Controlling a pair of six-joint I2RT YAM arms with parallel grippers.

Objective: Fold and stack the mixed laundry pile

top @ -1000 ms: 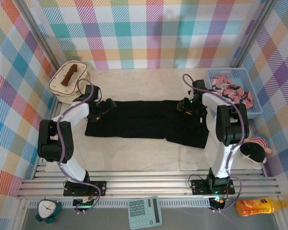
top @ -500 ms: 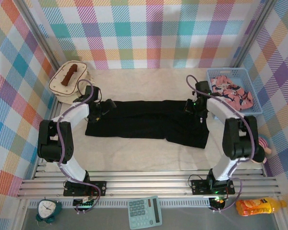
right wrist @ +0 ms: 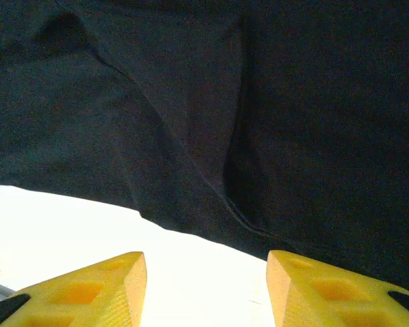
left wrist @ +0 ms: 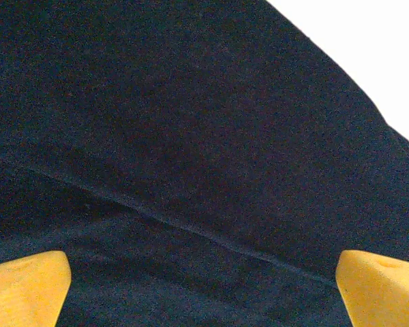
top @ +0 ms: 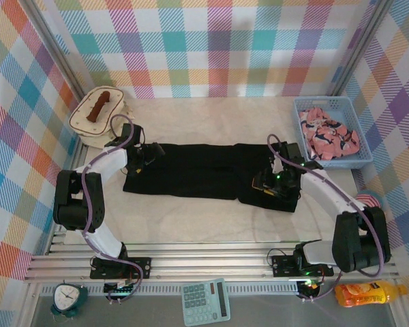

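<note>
The large black garment (top: 204, 170) lies spread flat across the middle of the table. My left gripper (top: 148, 152) rests low over its left end; in the left wrist view its yellow fingertips (left wrist: 26, 287) stand wide apart, open, with black cloth (left wrist: 191, 136) and a seam beneath. My right gripper (top: 261, 183) hovers at the black garment's near right hem. In the right wrist view the gripper (right wrist: 204, 289) is open over bare table, with the black garment's hem (right wrist: 211, 225) just ahead. The pink printed garment (top: 327, 136) lies bunched in the basket.
The light-blue mesh basket (top: 296, 103) stands at the back right. A cream quilted bag (top: 97, 116) sits at the back left, close to my left arm. A plush toy (top: 369, 201) lies at the right edge. A calculator (top: 204, 302), a clock (top: 68, 296) and an orange bottle (top: 368, 294) sit below the rail.
My right arm has swung from the black garment's far right edge toward me, down to its near right hem. The left gripper has barely moved.
</note>
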